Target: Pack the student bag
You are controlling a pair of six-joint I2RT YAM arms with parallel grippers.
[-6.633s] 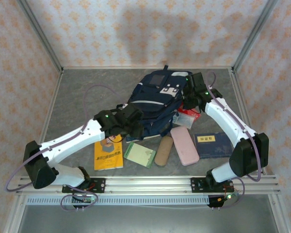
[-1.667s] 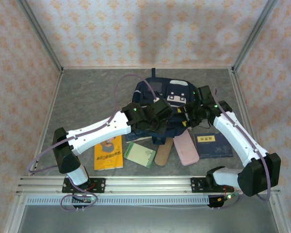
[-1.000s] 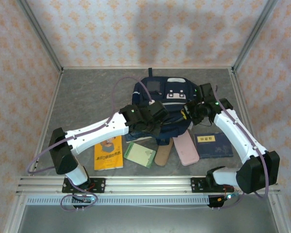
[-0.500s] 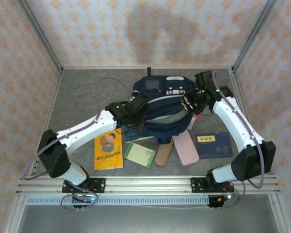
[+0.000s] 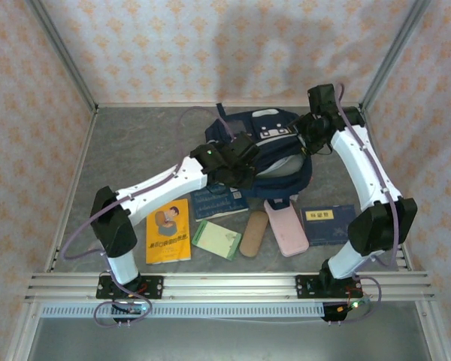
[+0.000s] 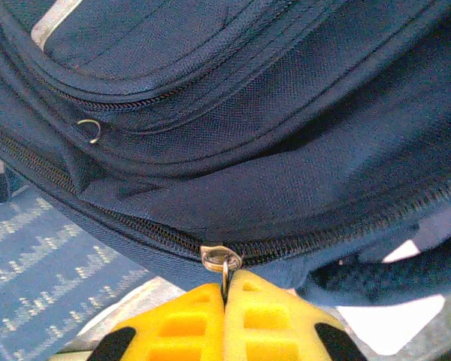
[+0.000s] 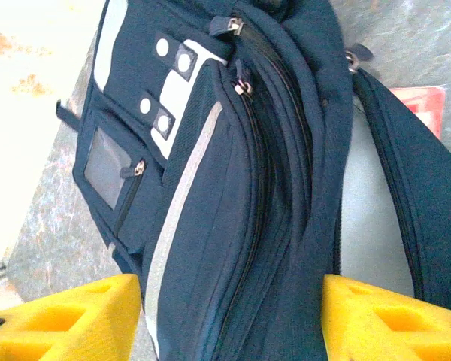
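Navy backpack (image 5: 267, 154) at twelve o'clock is looking soft, floppy — left gripper (image 6: 225, 289) is pinching its zipper pull (image 6: 222, 257), likely the surest hold; right gripper (image 7: 229, 304) is gaping, empty.

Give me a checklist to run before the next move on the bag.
1. Grip: left gripper shut on the zipper pull: ok.
2. Free arm: right gripper open, jaws either side of the student bag: ok; whether they touch it: cannot tell.
3. Opening: grey lining shows inside the bag: ok.
4. Opening wide enough for books: cannot tell.
5. Supplies packed: not ok; pink case, orange book and green notebook lie on the table.
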